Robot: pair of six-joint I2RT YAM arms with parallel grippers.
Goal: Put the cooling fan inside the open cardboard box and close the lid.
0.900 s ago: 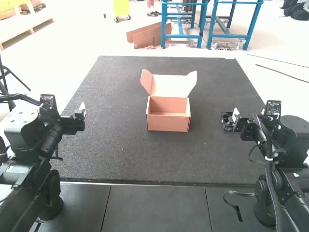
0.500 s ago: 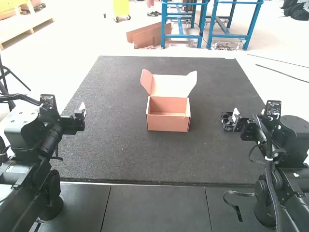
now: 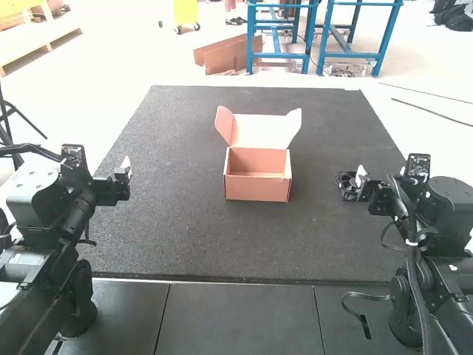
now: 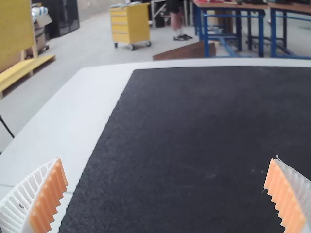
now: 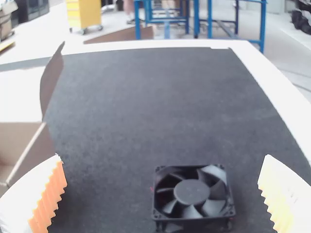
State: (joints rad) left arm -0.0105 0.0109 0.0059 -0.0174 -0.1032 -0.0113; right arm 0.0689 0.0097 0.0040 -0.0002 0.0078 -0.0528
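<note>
High view: cardboard box (image 3: 257,174) sits mid-mat, open at the top, lid (image 3: 260,129) standing up at its far side w/ side flaps spread. Black mat (image 3: 185,222) covers most of the bench (image 4: 73,121). Fan (image 3: 346,185) lies flat on the mat to the right of the box, well apart from it, just ahead of the right pincer (image 3: 360,176). Bare mat lies betw. fan and box.

Right wrist view: fan is blades-up, in line w/ the gap betw. the white ribbed fingers (image 5: 29,199) and their orange pads (image 5: 48,201), touching neither. The pincer is spread wide and holds nothing. One box wall and a flap show off to the side.

Left pincer (image 3: 124,166) hangs near the mat's left edge, well apart from the box, fingers wide apart, empty. Left wrist view has the mat edge and white bench strip under it.

Vs. earlier frames: no diff. Both arms, box and fan are in the same spots.
</note>
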